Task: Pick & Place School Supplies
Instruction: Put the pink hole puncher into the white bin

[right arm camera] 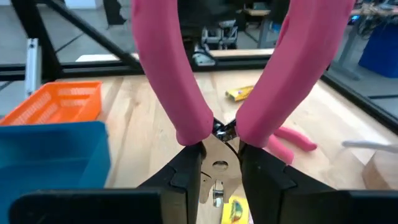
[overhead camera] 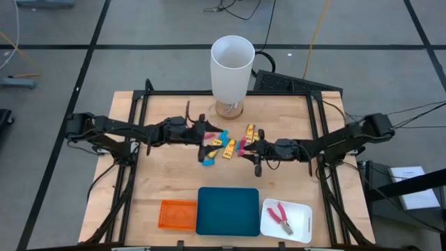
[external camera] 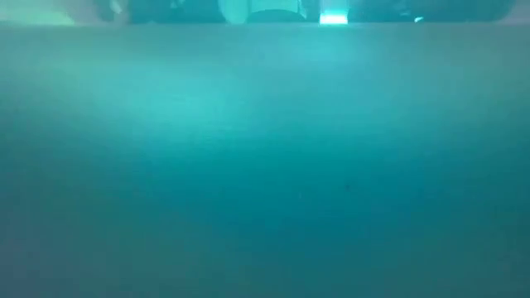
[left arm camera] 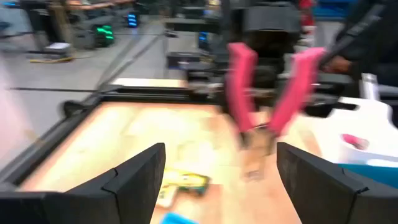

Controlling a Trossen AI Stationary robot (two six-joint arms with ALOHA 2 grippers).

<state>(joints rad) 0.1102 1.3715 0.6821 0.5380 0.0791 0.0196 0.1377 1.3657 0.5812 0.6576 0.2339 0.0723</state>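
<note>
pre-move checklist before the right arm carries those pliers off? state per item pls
1. Right gripper shut on the pink-handled pliers: ok.
2. Left gripper open, holding nothing: ok.
3. Left gripper clear of the held pliers: cannot tell, the two sit close in the high view.
4. White tray has room beside the pliers already in it: ok.
5. Low view usable for height check: not ok, blocked by teal.
</note>
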